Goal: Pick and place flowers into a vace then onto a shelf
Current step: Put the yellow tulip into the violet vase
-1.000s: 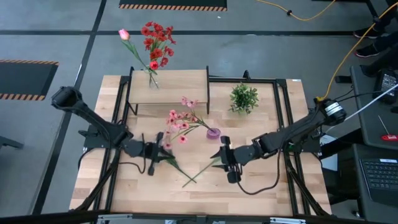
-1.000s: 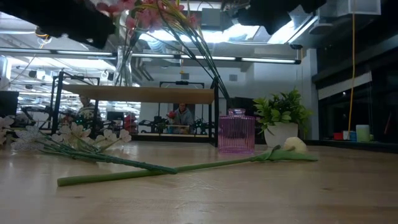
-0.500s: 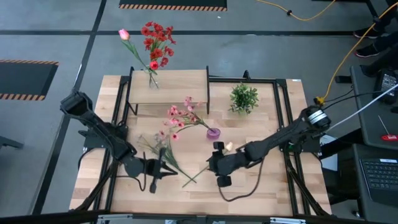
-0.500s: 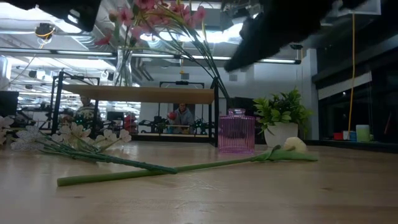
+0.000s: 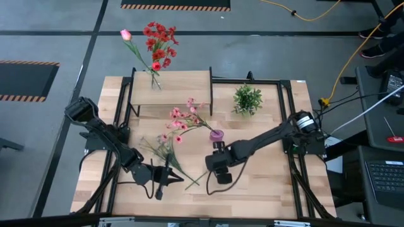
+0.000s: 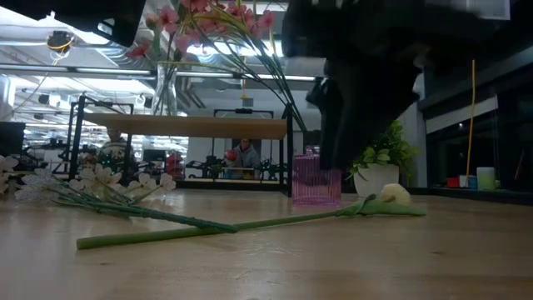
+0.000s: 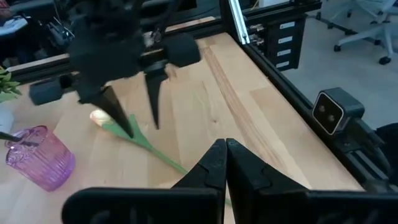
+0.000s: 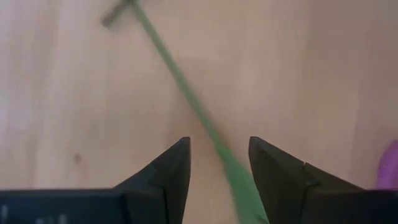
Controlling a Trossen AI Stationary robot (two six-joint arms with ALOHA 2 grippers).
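Where overhead hides, right claw (image 8: 217, 171) astride stem (image 8: 186, 93)

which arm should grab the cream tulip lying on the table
Right, most likely. The right gripper hangs open directly over the cream tulip's stem, which runs between its fingers. The left gripper is shut and sits off to the side.

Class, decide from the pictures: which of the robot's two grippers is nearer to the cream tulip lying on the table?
Right. The right gripper hangs open directly over the cream tulip's stem, fingers either side. The left gripper, shut, sits farther off, near the stem's cut end.
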